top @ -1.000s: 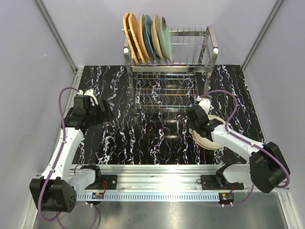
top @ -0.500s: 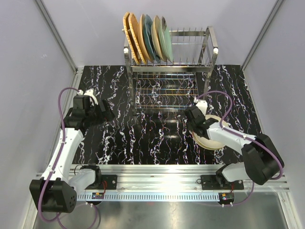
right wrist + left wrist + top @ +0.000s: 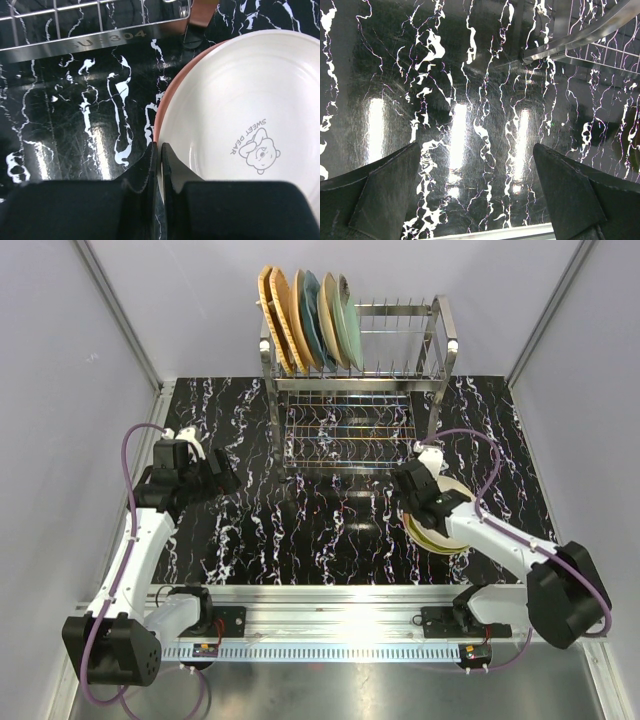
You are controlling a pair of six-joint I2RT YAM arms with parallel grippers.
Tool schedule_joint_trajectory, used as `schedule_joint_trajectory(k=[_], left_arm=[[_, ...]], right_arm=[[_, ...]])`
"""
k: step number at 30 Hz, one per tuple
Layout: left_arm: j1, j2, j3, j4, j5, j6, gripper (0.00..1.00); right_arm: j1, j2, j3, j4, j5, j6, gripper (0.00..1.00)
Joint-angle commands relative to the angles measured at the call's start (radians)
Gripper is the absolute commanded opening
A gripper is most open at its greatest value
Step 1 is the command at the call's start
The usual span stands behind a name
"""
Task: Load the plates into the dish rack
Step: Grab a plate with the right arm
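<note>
Robot lab cell — plain walls, aluminium rail

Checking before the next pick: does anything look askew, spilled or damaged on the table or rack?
Nothing broken or spilled. The cream plate sits slightly off-centre on the plate beneath, where the right gripper clamps its rim.

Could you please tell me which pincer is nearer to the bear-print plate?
The right. The right pincer grips the bear-print plate by its rim; the left pincer hangs open far across the table.
</note>
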Motion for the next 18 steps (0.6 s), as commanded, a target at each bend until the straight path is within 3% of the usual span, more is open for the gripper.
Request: schedule_joint_trajectory(k=[1, 9, 18], left_arm=[[0.006, -0.024, 0.01, 0.04, 0.016, 0.008, 0.99], [0.006, -0.032, 0.007, 0.046, 0.055, 0.01, 0.99], [-0.001, -0.075, -0.028, 0.104, 0.16, 0.01, 0.99]], right_arm=[[-0.004, -0.066, 0.042, -0.032, -0.008, 0.017, 0.0], [-0.002, -0.258, 0.054, -0.068, -0.098, -0.016, 0.0], [-0.002, -0.442, 0.008, 0.03, -0.404, -0.096, 0.0]])
